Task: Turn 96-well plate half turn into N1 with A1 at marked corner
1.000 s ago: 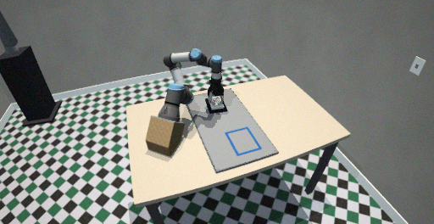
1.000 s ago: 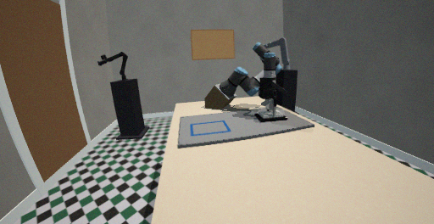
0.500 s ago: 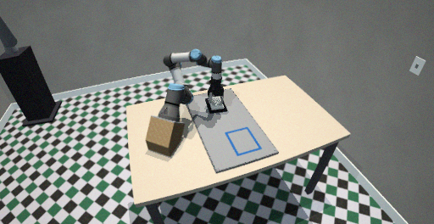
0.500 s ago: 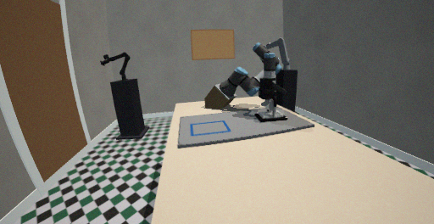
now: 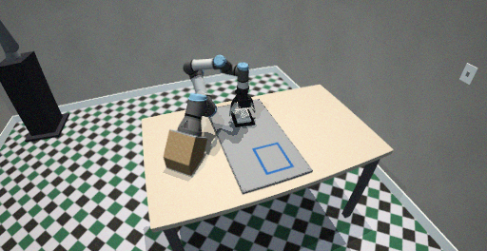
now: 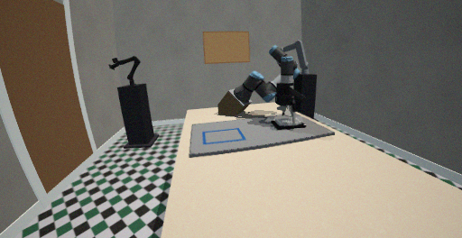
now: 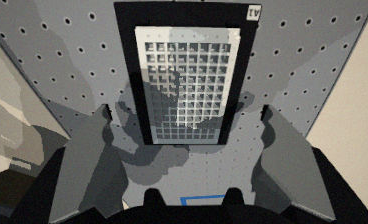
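black pedestal (image 5: 29,96) (image 6: 309,97), one: stood on the checkered floor at far left in the top view, a grey arm on top.

tan block (image 5: 183,150) (image 6: 230,105), one: sat on the table (image 5: 333,120) (image 6: 316,181) and carried the base of the robot arm (image 5: 204,64) (image 6: 287,68).

board (image 5: 238,158) (image 6: 253,136) (image 7: 85,45), grey, one: lay flat on the table, to the right of the block; holes dotted its face in the wrist view.

gripper (image 5: 243,112) (image 6: 289,109) (image 7: 186,105), one: pointed down at the plate, jaws spread wide, nothing pinched; in the wrist view one finger showed on either side, both apart from the plate.

nest (image 5: 244,125) (image 6: 289,126) (image 7: 185,15), black, one: lay on the board under the gripper, near the end away from the blue square.

plate (image 5: 242,115) (image 6: 289,122) (image 7: 189,85), pale, gridded with wells, one: lay within the nest's outline; cut corner and exact seating could not be told.

label (image 7: 253,13), white, marked a1, one: at the nest's upper right corner in the wrist view, lettering upside down.

blue square (image 5: 265,145) (image 6: 225,142) (image 7: 205,197), outline only, one: marked on the board, well apart from the nest.

outlet (image 5: 468,73), pale, one: on the wall at far right.
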